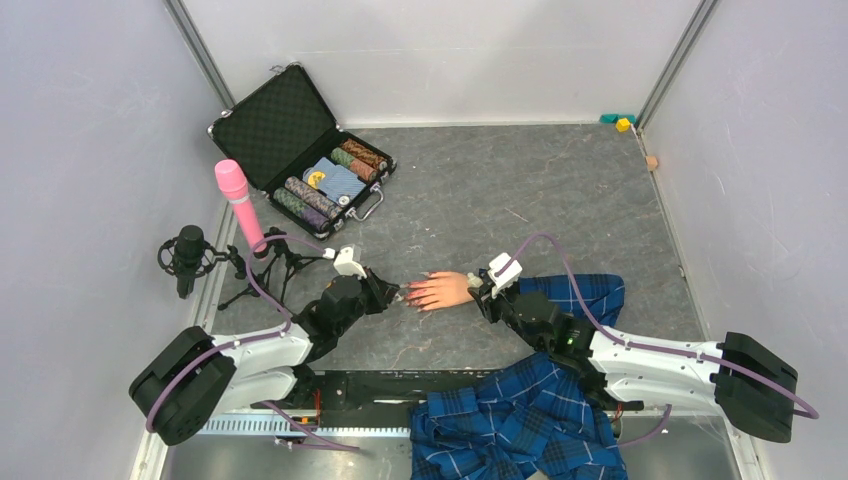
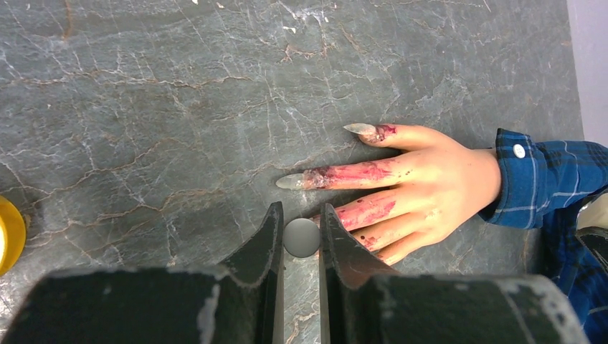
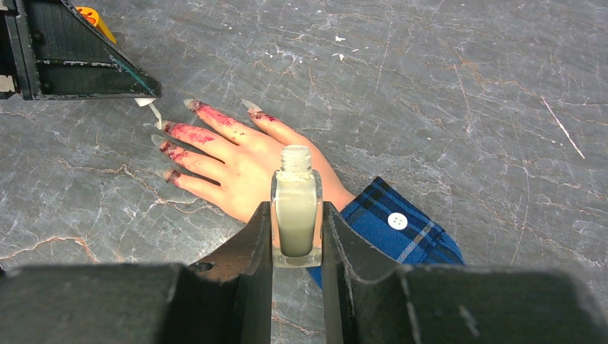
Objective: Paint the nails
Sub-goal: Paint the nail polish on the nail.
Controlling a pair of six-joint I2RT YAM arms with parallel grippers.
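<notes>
Beside the mannequin hand (image 1: pixel 445 290), at its wrist, your right gripper (image 3: pixel 297 211) pinched an uncapped bottle (image 3: pixel 296 190) of pale polish. At the nails (image 2: pixel 290 182), your left gripper (image 2: pixel 301 215) clamped the brush cap (image 2: pixel 301 239). Well beyond that hand lay an open case (image 1: pixel 285 130), holding chip stacks (image 1: pixel 308 200) and cards (image 1: pixel 333 180).

A grey stone-patterned table (image 1: pixel 560 190) bears a mannequin hand (image 1: pixel 440 290), plaid sleeve (image 1: pixel 590 293) and open chip case (image 1: pixel 300 150).

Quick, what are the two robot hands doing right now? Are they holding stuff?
Left gripper: shut on the white brush cap.
Right gripper: shut on the open polish bottle.
</notes>
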